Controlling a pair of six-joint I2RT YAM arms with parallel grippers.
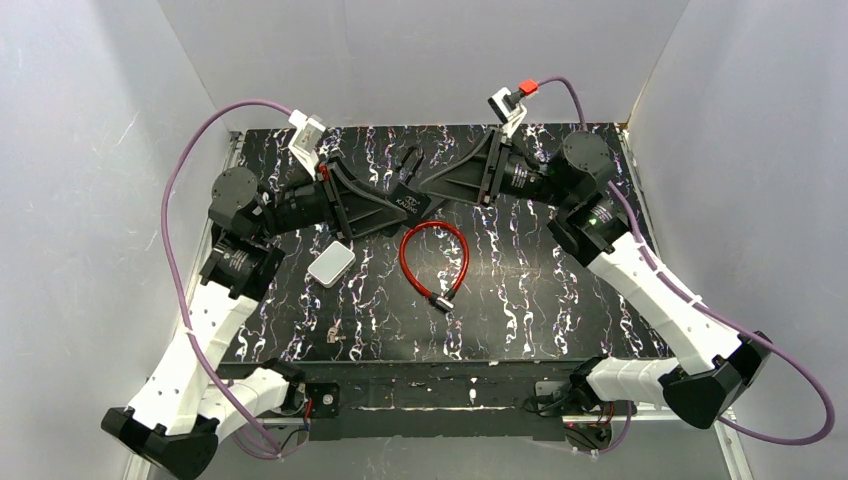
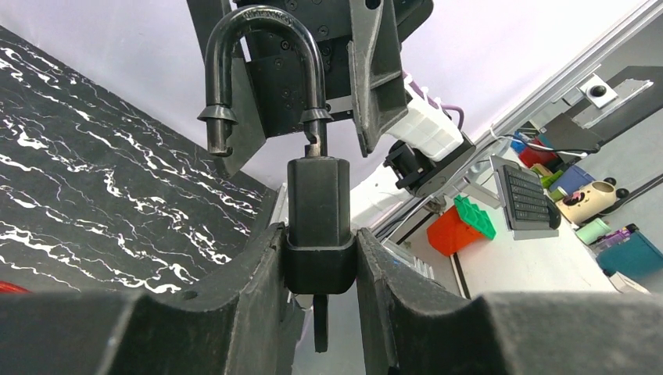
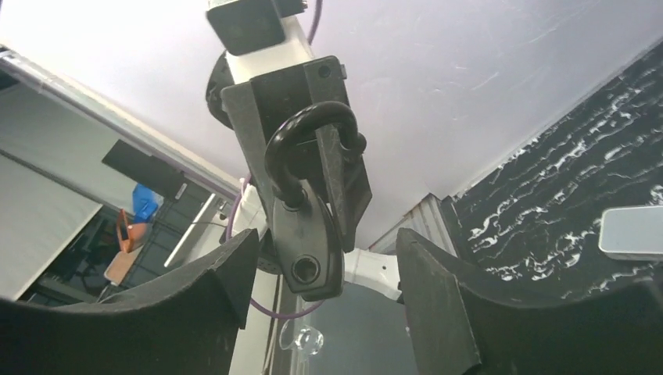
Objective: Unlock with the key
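Black padlock (image 2: 317, 195) in left gripper (image 2: 319, 258)

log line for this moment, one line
left gripper: shut on padlock | shackle: one end free | right gripper: open, near shackle

We look down on a black tabletop (image 1: 560, 300) veined with white, closed in by plain white panels: a back wall (image 1: 420, 60), a left wall (image 1: 80, 200) and a right wall (image 1: 760, 150), all evenly lit. Past the enclosure, beyond a silvery frame rail (image 2: 539, 105), the left wrist view gives us a pale desk (image 2: 508, 273) with a dark keyboard (image 2: 528, 195), an orange container (image 2: 447, 233) and a teal box (image 2: 633, 254).
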